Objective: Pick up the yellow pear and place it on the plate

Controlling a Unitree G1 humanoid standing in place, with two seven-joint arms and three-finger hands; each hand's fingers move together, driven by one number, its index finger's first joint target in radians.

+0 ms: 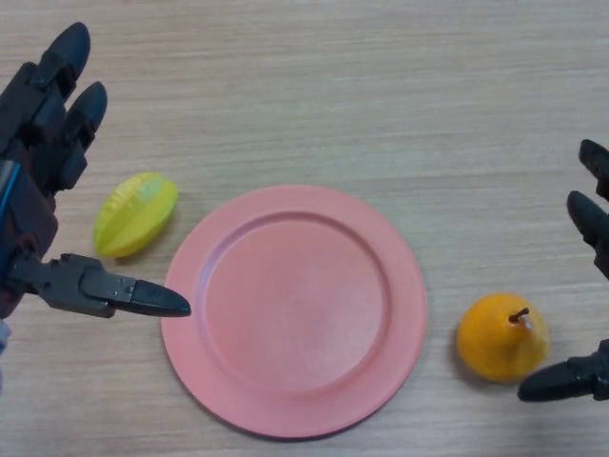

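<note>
The yellow pear [501, 336] lies on the wooden table just right of the pink plate [238, 381], its stem pointing up and right. My right hand [592, 221] comes in at the right edge, open, its thumb just below the pear and its fingers above and to the right, not touching it. My left hand [43, 133] hovers at the left edge, open, with its thumb reaching toward the plate's left rim. The plate holds nothing.
A yellow-green starfruit [135, 213] lies between my left hand's fingers and thumb, just left of the plate. Bare wooden tabletop stretches across the far side.
</note>
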